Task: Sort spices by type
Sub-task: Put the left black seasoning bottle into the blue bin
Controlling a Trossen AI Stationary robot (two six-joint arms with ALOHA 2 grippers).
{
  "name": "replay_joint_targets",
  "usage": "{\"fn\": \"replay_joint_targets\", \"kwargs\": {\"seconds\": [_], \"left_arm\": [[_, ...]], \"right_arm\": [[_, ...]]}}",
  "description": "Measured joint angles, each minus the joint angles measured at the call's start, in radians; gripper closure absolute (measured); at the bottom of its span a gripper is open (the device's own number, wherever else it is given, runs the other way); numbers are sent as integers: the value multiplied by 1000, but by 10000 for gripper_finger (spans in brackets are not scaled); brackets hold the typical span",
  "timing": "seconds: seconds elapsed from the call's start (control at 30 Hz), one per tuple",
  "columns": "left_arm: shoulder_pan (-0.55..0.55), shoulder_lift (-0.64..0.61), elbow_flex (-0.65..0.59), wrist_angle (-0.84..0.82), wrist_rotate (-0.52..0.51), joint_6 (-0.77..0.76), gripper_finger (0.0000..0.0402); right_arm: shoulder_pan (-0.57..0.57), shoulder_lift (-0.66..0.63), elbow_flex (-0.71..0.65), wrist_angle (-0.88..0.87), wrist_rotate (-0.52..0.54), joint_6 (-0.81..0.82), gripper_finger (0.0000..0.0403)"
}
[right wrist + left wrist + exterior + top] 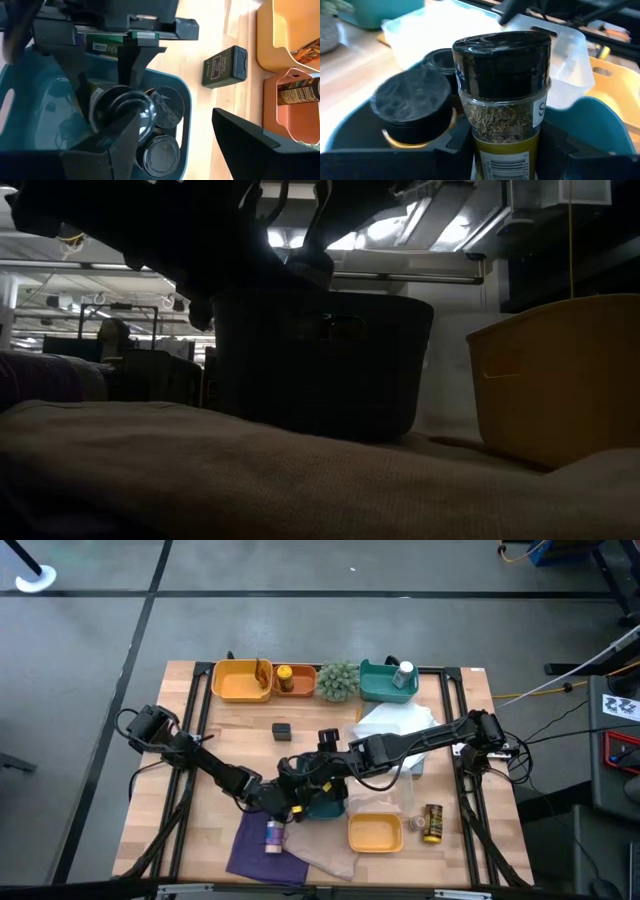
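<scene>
My left gripper (502,155) is part open around a spice jar (501,100): a clear bottle with a black cap, dried green herbs showing behind the glass and a yellow label with a barcode lower down. The jar stands upright between my two fingers (455,150), one on each side of its lower half. It is in the teal tray (325,805) near the front middle of the table (200,830). Inside that tray, just beside my jar, stand more dark-lidded jars (412,107), packed close together.

My right gripper (175,135) hangs over the same tray from the other side, fingers apart and closed on nothing; below it I see the round lids (157,155) in the tray's near corner.

Elsewhere on the table: a pink-labelled bottle (272,836) lies on a purple cloth (258,852) at the front left, a dark jar with a yellow label (433,823) lies near the front right beside a yellow tray (375,833), and along the back edge an orange tray (296,681) holds one jar and a teal tray (385,683) holds a white bottle (404,673).
</scene>
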Motion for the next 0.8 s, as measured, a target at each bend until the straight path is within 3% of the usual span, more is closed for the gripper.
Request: {"fn": "replay_joint_targets", "kwargs": {"seconds": [0.37, 0.63, 0.8], "left_arm": [[20, -1, 0, 0, 27, 30, 262], [23, -1, 0, -1, 27, 31, 193], [22, -2, 0, -1, 27, 54, 172]], "right_arm": [[0, 0, 0, -1, 0, 0, 155], [0, 0, 0, -2, 0, -1, 155], [0, 0, 0, -2, 0, -1, 155]]}}
